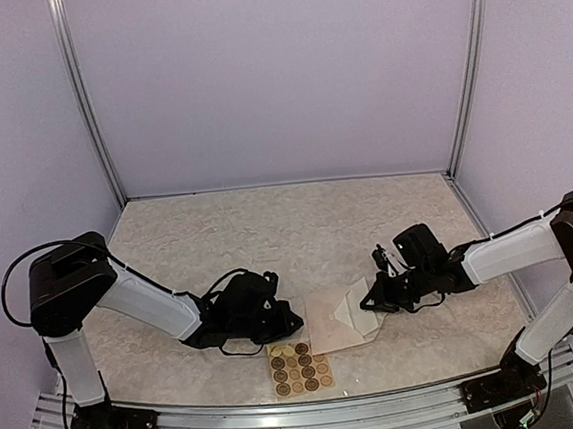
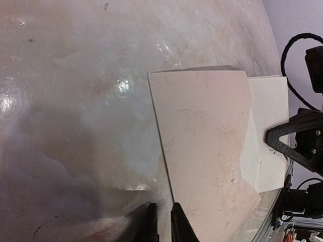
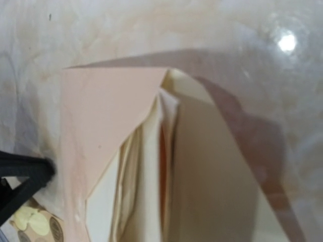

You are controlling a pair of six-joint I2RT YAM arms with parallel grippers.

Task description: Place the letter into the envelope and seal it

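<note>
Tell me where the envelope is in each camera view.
Top external: the envelope sits low centre, slightly right.
Left wrist: centre right, running to the bottom edge.
Right wrist: fills the middle and bottom.
Landmark: the sticker sheet, just below it from above, bottom-left corner at the right wrist; absent at the left wrist.

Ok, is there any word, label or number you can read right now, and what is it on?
No text can be read in any view.
sticker sheet: the round brown stickers carry some print, too small and blurred to read.
envelope: nothing written on the faces that show.
</note>
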